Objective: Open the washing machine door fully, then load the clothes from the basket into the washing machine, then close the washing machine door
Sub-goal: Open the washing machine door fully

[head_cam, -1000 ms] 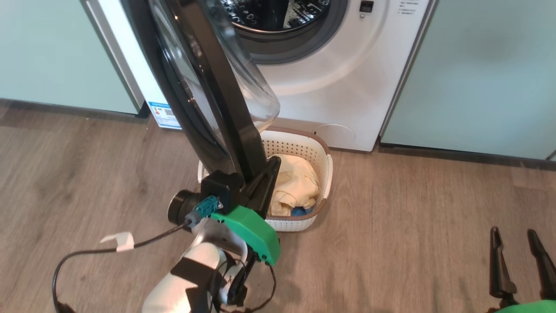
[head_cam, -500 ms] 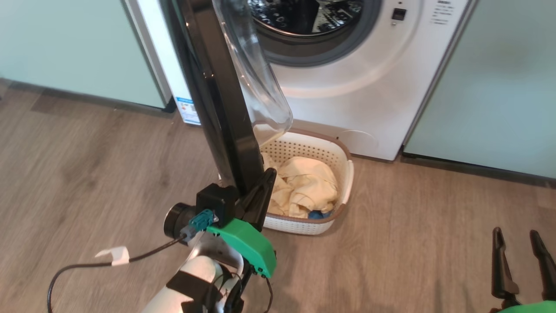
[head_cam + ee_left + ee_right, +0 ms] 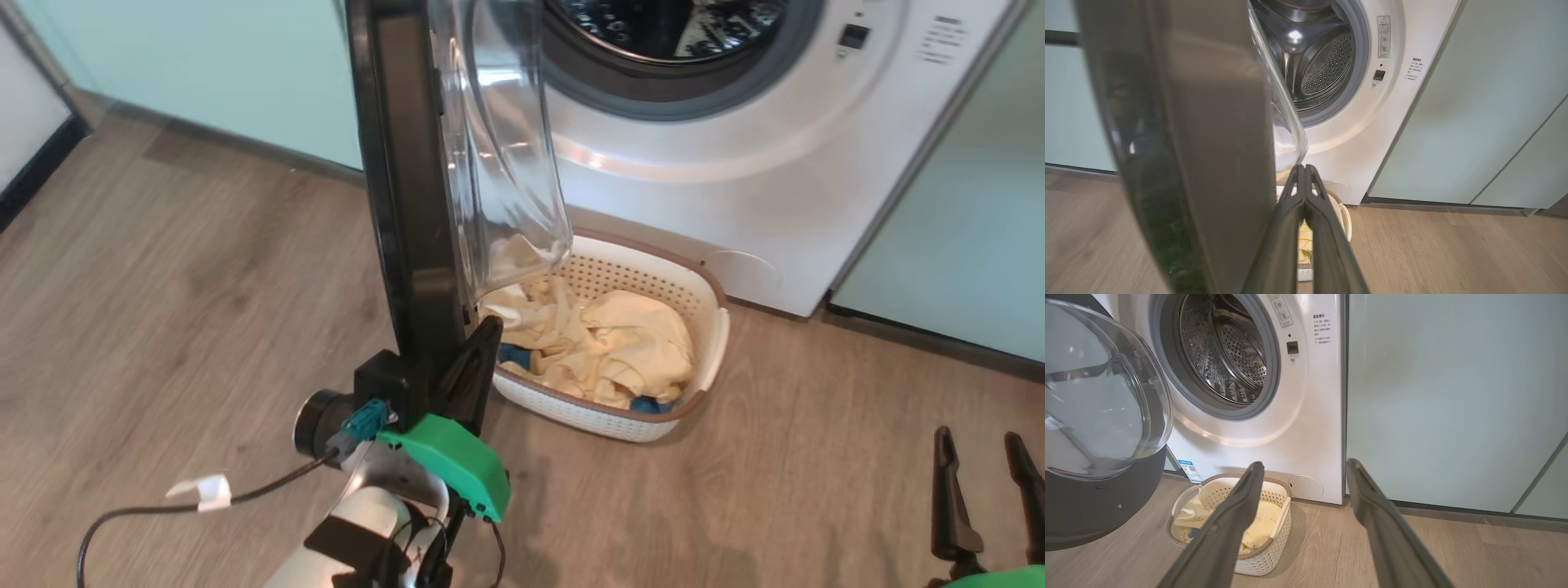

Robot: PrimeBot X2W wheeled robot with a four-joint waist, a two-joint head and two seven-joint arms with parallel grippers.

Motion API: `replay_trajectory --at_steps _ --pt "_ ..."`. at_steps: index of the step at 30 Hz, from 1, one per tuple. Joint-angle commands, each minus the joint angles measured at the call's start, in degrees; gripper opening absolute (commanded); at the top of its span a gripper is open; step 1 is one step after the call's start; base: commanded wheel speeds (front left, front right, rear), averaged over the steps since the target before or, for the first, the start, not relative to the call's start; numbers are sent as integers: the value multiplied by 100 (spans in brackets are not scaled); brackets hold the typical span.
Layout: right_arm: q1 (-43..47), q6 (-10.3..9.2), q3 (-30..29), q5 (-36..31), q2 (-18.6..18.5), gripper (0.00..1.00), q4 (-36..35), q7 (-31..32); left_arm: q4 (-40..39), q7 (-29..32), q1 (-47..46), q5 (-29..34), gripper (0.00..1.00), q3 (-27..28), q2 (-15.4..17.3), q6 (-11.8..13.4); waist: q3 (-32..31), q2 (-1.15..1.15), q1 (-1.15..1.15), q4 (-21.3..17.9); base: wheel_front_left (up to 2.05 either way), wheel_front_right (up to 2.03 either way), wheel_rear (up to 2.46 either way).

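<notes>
Door-opening step is running: door (image 3: pixel 408 204) is standing edge-on and needs swinging further left. Left gripper (image 3: pixel 487 331), clenched on nothing, is lying against its glossy black rim. Right gripper (image 3: pixel 978 435) is idling released, near right. Perforated plastic basket (image 3: pixel 588 416) is sitting under the glass bowl (image 3: pixel 506 163), holding soft yellow clothes (image 3: pixel 620 343).

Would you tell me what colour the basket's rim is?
Brown, on a cream-white basket; clearest in the head view.

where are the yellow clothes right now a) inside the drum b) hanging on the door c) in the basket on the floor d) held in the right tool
c: the clothes lie heaped in the basket, on the floor before the washing machine.
</notes>
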Motion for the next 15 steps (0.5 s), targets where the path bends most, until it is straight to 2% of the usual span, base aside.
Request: replay_trajectory --at_steps 1,8,15 --pt "-180 -15 108 -41 -91 100 -173 -55 -207 -77 -93 12 0 281 138 66 16 0 0 91 0 0 0" --pt "-203 -15 91 -56 -91 100 -165 -55 -257 -125 40 9 0 387 217 210 33 0 0 372 0 0 0" --pt "-213 -15 119 -44 -91 100 -142 -55 -257 -171 165 -26 0 646 416 366 12 0 0 469 0 0 0"
